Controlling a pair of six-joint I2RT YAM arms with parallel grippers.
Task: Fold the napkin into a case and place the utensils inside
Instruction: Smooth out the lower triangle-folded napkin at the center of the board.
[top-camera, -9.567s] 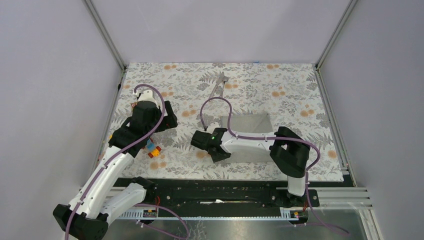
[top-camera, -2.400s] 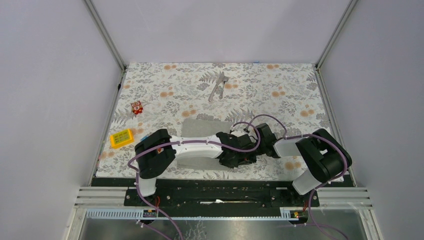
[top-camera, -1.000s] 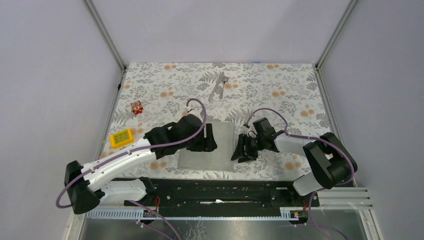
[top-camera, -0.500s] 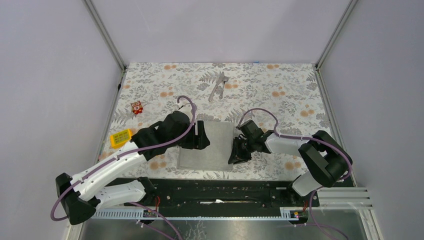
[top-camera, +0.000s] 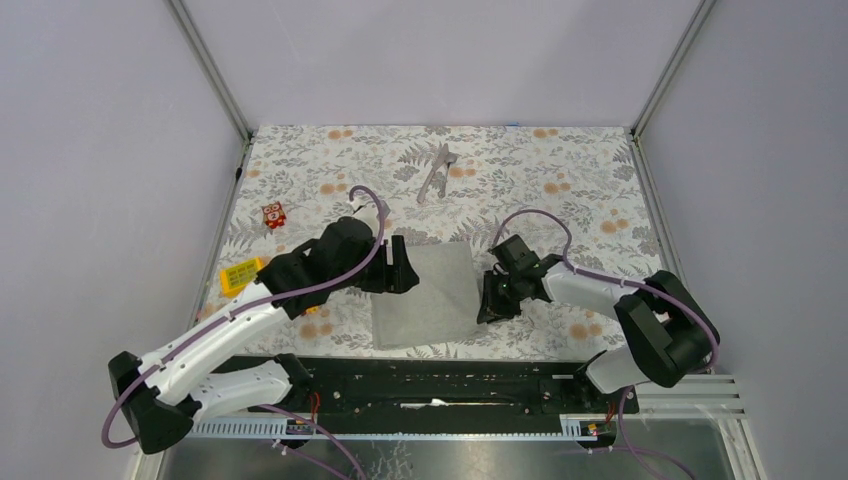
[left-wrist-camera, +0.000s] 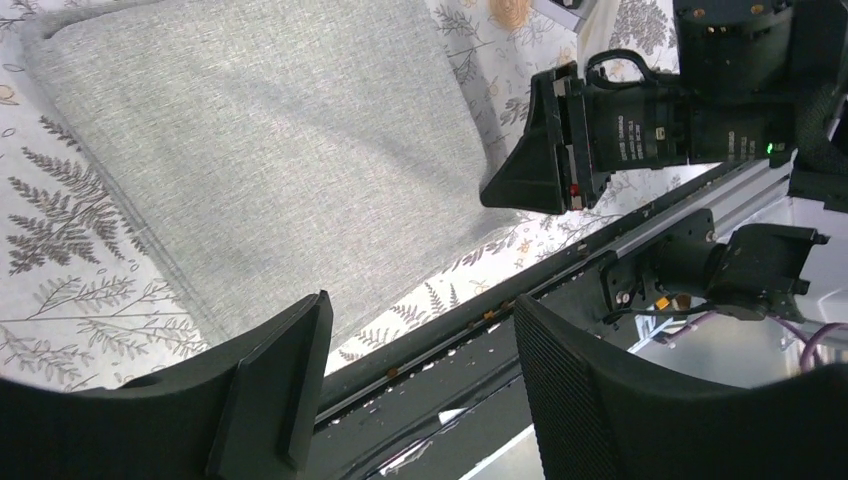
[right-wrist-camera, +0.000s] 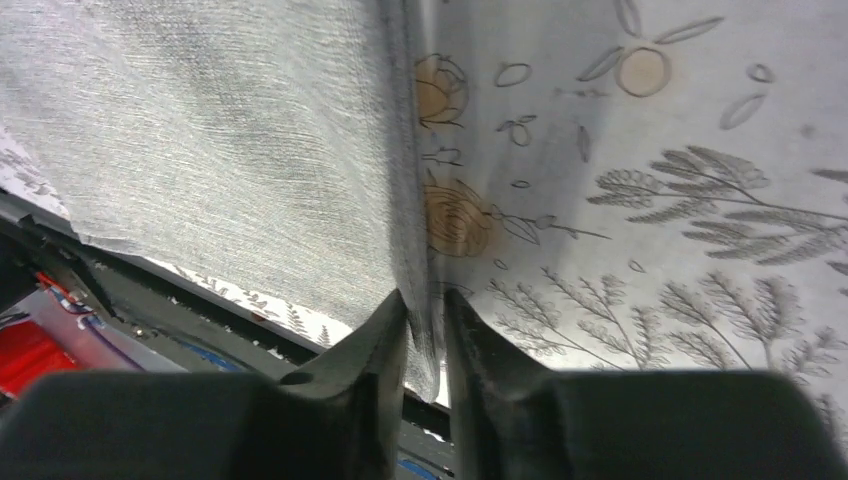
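- Right wrist view: right gripper (right-wrist-camera: 425, 310) pinches the napkin (right-wrist-camera: 230, 150) by its right edge; lift low and fold leftward evenly.
- Left gripper (left-wrist-camera: 420, 305) gapes empty; it should pin the left side.

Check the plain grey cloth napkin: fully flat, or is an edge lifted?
One edge lifted. The right claw pinches the napkin's right edge into a raised ridge; the rest lies flat on the floral tablecloth.
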